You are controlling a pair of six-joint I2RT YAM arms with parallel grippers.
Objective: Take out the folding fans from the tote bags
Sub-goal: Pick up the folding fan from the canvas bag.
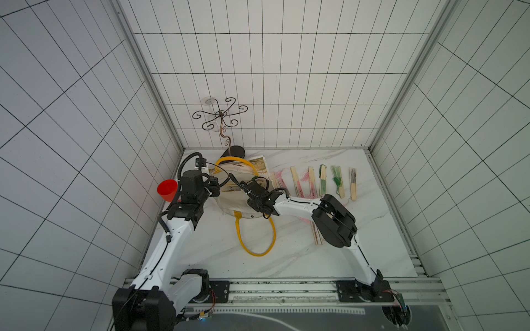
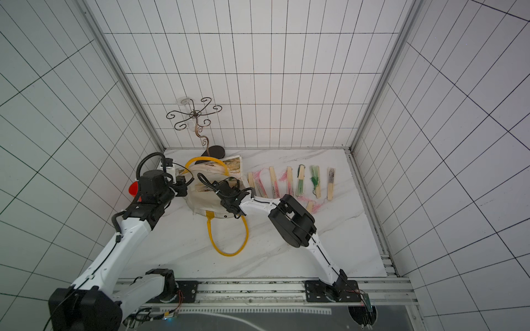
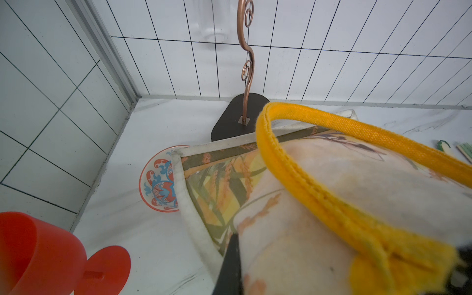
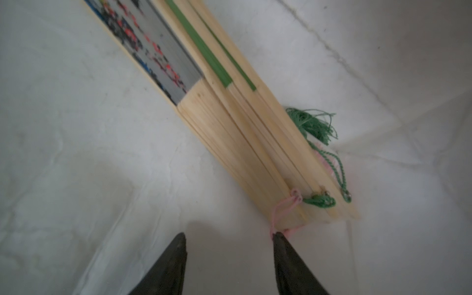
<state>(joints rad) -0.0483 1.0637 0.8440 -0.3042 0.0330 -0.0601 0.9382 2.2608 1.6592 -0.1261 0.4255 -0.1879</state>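
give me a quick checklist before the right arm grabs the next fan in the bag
1. Left gripper shut on the tote bag rim, mouth held open: ok.
2. Right gripper jaws open inside the bag: ok.
3. Fan stack centred in the gap: not ok, its end lies beyond one fingertip.
4. One fan singled out: not ok, several lie packed together.
5. Pink cord clear of fingertips: not ok, it touches one.
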